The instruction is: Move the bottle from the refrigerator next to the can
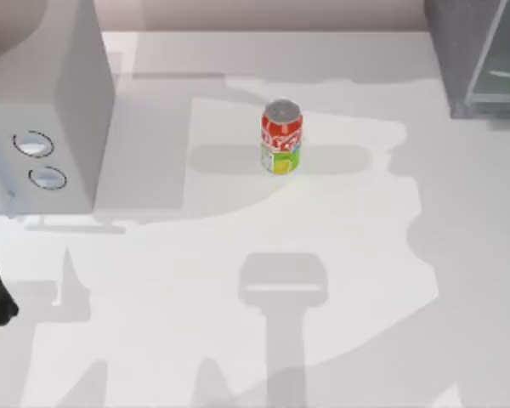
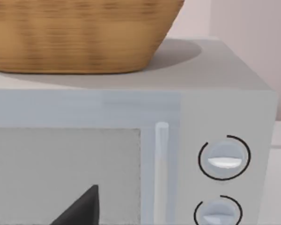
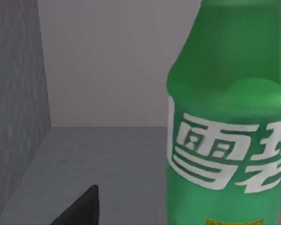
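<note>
Left arm sits parked at the worktop's left edge, facing the grey box with two round knobs. A wicker basket rests on top of that box. One dark fingertip of the left pincer pokes into its wrist view; apart or together, can't tell.

Centre: can stands upright on open worktop, well apart from both cabinets. Free room on every side of it, so either flank works as a drop spot; the right flank probably gives the shorter carry from the fridge.

Right: refrigerator sits at the far right corner, door panel swung open. The right wrist view looks into the grey interior: bottle stands upright on the fridge floor, close in front of the camera, with bare floor between it and one side wall. One dark fingertip of the right pincer shows, clear of the bottle; spread can't be told. Not gripped yet, I'd say. Exit is tight: walls and door edge are the snags.
</note>
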